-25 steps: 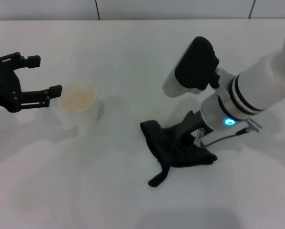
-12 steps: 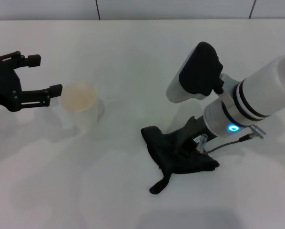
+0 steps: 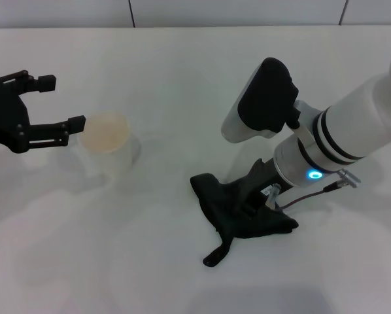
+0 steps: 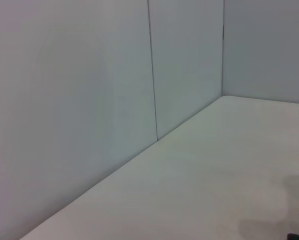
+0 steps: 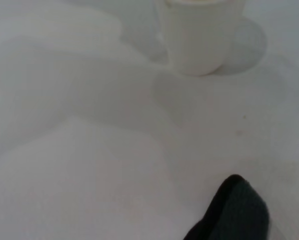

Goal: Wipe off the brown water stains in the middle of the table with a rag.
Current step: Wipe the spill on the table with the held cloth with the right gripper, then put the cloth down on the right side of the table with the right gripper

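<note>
**Black rag pinned under right arm on white table**

Nearest the head camera, a thin tail of the rag trailing toward the front edge of the table; just behind it, the crumpled black body of the cloth pressed flat to the surface right of centre. Buried in those folds, the right gripper, fingers in among black fabric, clamped on the cloth. Above it, the white forearm with a lit blue ring and a loose cable.

No brown water stains visible in any view; whether lying beneath the cloth, impossible to say.

Farther back and to the left, a translucent white cup standing upright, well apart from the rag. Just beside its rim, the left gripper, fingers spread wide around nothing.

From the right wrist camera, only a rounded black corner of the rag at the frame's edge, bare tabletop, and the cup cut off at its rim.

From the left wrist camera, merely tabletop meeting a panelled wall, unseen at that angle from the head.
</note>
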`<state>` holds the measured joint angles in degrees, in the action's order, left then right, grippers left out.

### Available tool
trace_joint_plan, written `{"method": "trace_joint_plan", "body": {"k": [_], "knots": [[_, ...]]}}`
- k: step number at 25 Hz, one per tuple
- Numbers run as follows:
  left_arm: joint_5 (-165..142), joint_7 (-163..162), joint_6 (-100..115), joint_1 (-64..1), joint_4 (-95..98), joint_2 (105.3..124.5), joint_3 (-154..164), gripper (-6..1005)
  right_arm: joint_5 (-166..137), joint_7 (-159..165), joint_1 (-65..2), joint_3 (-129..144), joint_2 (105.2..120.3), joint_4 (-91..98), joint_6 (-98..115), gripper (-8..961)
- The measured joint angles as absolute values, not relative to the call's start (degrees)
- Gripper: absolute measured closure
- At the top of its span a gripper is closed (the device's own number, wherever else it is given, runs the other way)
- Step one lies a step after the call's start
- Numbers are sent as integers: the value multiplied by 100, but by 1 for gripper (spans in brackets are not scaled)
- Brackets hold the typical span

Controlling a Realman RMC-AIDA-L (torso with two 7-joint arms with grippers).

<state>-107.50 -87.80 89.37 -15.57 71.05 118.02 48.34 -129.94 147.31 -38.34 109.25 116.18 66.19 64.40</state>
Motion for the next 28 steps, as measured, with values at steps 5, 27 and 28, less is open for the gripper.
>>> {"method": "trace_joint_plan", "body": {"k": [5, 27, 28], "knots": [[-10750, -8766, 8938, -1563, 7111, 11798, 4834, 111, -12988, 14735, -3832, 10913, 11620, 6609, 6420, 890], [-10749, -8736, 8939, -1555, 7101, 11803, 4834, 112, -13115, 14618, -3373, 10280, 11542, 7193, 6832, 879], [-10749, -8736, 8939, -1553, 7101, 11803, 4834, 112, -13115, 14618, -3373, 10276, 11542, 7195, 6837, 879]]}}
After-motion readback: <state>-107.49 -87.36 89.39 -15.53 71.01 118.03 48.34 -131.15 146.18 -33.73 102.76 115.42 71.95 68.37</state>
